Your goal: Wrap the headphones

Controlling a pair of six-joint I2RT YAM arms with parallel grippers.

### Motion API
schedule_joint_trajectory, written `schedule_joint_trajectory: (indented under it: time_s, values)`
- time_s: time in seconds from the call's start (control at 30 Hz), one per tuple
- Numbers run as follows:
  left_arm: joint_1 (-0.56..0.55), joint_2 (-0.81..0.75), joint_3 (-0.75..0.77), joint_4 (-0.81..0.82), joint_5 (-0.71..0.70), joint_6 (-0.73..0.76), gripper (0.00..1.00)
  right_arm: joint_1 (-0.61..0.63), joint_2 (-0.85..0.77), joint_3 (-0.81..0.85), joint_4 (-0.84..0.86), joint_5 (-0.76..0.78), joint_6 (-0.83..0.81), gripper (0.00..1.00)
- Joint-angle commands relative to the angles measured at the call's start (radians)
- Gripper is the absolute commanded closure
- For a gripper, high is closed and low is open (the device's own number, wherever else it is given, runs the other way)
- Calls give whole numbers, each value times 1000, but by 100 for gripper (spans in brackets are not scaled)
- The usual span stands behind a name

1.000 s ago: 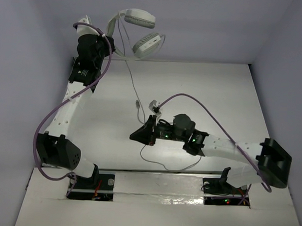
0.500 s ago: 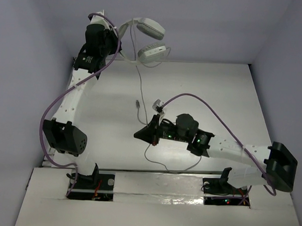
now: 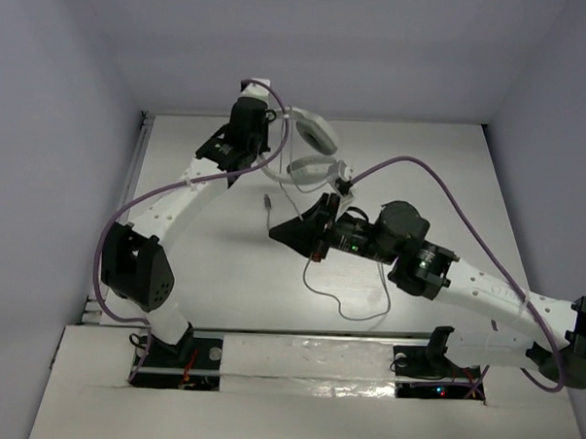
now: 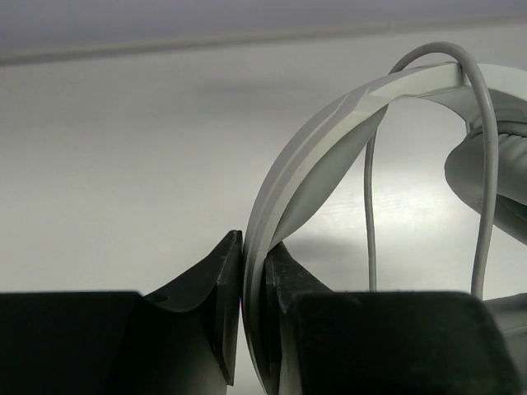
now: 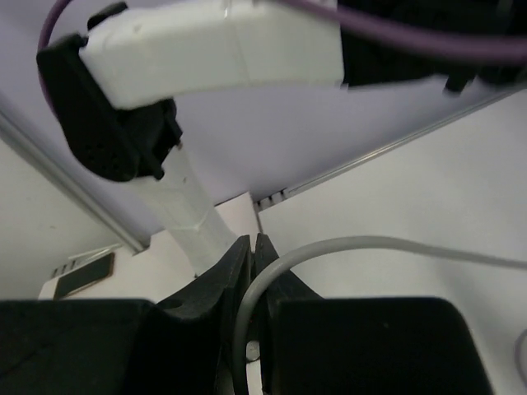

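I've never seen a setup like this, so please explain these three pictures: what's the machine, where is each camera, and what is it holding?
These are two robot arms bolted at the near edge of a white table, each ending in a two-finger gripper. The wide picture looks down from above and behind them. The other two come from small cameras on the wrists, so each shows its own dark fingers at the bottom. The left gripper is clamped on the headband of the white headphones, apparently lifted off the table. The right gripper pinches their thin grey cable; the rest of the cable lies in a loose loop on the table. The purple cords are the arms' own wiring.
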Motion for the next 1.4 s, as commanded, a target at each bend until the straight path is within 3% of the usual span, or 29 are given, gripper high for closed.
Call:
schedule_joint_trajectory:
  time_s: [0.0,0.13,0.27,0.4,0.53,0.7,0.9,1.17,1.2,1.23,1.3,1.37]
  values:
    - [-16,-104,-53,138,-80,15,100,-15,26,115,-101,93,-69,87]
    - [-25,-146,-133,123,-45,15,100,-67,41,140,-121,142,-66,87]
    - [-53,-190,-156,68,30,24,100,-155,63,163,-187,202,-98,100]
    - [-71,-231,-181,-19,116,31,100,-239,78,152,-231,207,-132,100]
    - [-103,-244,-205,-90,147,34,100,-240,132,208,-325,286,-227,100]
    - [-143,-258,-237,-148,132,43,100,-240,182,280,-362,553,-299,100]
    - [-154,-238,-268,-149,95,52,100,-249,202,358,-375,555,-328,100]
    - [-163,-291,-280,-124,259,94,100,-296,273,369,-394,723,-382,100]
    - [-163,-302,-274,-124,288,95,100,-322,271,355,-380,749,-382,98]
    - [-163,-305,-270,-126,304,98,100,-331,273,343,-359,762,-384,88]
    - [-163,-316,-247,-132,304,101,100,-351,279,327,-359,800,-382,79]
    - [-163,-319,-222,-129,304,101,100,-361,279,317,-359,817,-382,78]
